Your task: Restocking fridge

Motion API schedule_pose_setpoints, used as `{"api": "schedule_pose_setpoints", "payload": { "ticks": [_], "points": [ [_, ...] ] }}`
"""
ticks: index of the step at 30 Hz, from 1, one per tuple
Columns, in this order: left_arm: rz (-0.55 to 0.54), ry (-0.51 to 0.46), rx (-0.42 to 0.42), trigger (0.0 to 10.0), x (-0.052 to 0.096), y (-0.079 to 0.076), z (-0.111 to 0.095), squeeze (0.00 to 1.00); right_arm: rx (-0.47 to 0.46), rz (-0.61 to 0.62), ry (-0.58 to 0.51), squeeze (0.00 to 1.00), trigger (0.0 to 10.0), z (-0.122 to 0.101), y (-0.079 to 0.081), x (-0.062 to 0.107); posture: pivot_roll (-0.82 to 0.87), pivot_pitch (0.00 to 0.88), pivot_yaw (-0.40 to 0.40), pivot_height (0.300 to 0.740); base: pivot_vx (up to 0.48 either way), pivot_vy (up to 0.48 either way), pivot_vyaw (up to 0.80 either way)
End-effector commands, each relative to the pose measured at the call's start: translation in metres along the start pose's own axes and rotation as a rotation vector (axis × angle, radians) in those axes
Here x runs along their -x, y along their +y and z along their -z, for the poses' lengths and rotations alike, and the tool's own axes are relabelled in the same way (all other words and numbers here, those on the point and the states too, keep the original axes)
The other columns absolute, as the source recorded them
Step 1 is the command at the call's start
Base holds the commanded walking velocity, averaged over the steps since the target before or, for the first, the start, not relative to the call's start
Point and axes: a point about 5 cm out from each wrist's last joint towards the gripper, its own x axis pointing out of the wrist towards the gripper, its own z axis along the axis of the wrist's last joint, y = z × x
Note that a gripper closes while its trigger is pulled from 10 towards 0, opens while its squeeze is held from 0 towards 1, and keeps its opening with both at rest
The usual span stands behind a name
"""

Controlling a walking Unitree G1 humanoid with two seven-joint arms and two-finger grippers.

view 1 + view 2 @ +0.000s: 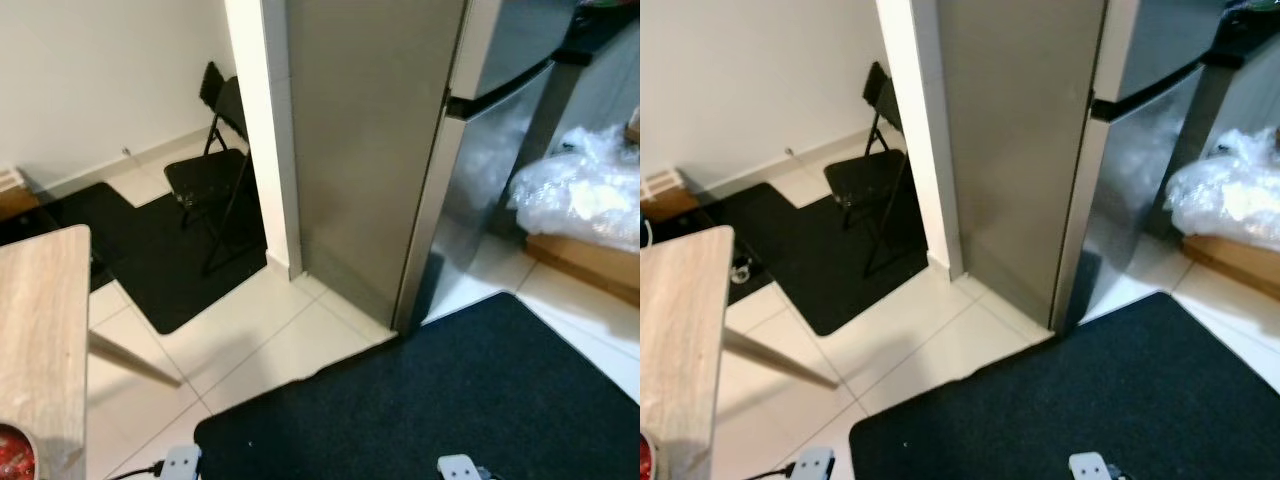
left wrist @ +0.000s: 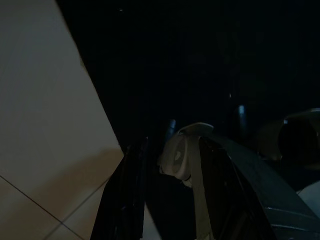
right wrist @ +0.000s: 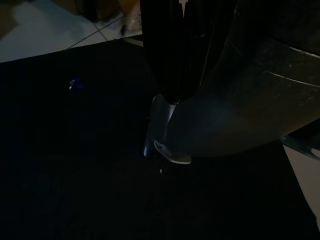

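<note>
A tall stainless-steel fridge [image 1: 380, 150] stands ahead of me, seen from its side corner. Its doors [image 1: 495, 170] face right and are closed, with a black handle bar [image 1: 505, 88] across the gap between them. At the near corner of a light wooden table [image 1: 40, 340] on my left sits a container of something red [image 1: 12, 455]. My left gripper [image 2: 170, 200] hangs low over the edge of the dark mat and pale tiles in a very dark wrist view. My right gripper [image 3: 182, 60] hangs over the dark mat beside my leg.
A black mat [image 1: 450, 390] covers the floor before the fridge. A white pillar [image 1: 265, 130] adjoins the fridge's left side, with a black folding chair [image 1: 215, 170] on a second mat behind it. A clear plastic bag [image 1: 585, 190] lies on a cardboard box [image 1: 585, 260] at right.
</note>
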Motion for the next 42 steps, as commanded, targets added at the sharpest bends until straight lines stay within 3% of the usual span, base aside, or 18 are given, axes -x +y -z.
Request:
{"api": "schedule_pose_setpoints", "payload": {
  "ticks": [1,6,10,20,33,42],
  "points": [
    [-0.003,0.022,-0.019,10.0,0.0014,0.0021,0.0042,0.00,-0.001,-0.001,0.021,0.00,10.0,0.0054,0.0020,0.0001,-0.05,0.000,0.043,0.740,0.000,-0.480,0.00],
    [-0.014,0.034,-0.019,10.0,0.0019,0.0023,0.0074,0.00,0.010,0.001,0.025,0.00,10.0,0.0048,-0.0002,0.0005,-0.04,0.000,0.034,0.740,0.000,-0.480,0.00],
    [-0.022,0.024,0.025,10.0,0.0017,0.0005,0.0100,0.00,0.038,0.002,0.029,0.00,10.0,0.0037,-0.0034,0.0010,-0.04,0.000,0.026,0.740,0.000,0.000,0.00],
    [-0.012,0.011,0.043,10.0,-0.0007,-0.0044,0.0069,0.00,0.053,-0.012,0.020,0.00,10.0,-0.0003,-0.0028,0.0005,-0.04,0.000,0.019,0.740,0.000,0.000,0.00],
    [-0.006,0.017,0.051,10.0,-0.0006,-0.0059,0.0099,0.00,0.063,-0.024,0.025,0.00,10.0,0.0005,-0.0009,0.0003,-0.04,0.000,0.017,0.740,0.000,0.000,0.77],
    [-0.011,0.007,0.051,10.0,-0.0010,-0.0047,0.0058,0.00,0.079,-0.004,0.036,0.00,10.0,0.0020,-0.0020,0.0004,-0.04,0.000,0.018,0.740,0.000,-0.413,0.00]
  ]
}}
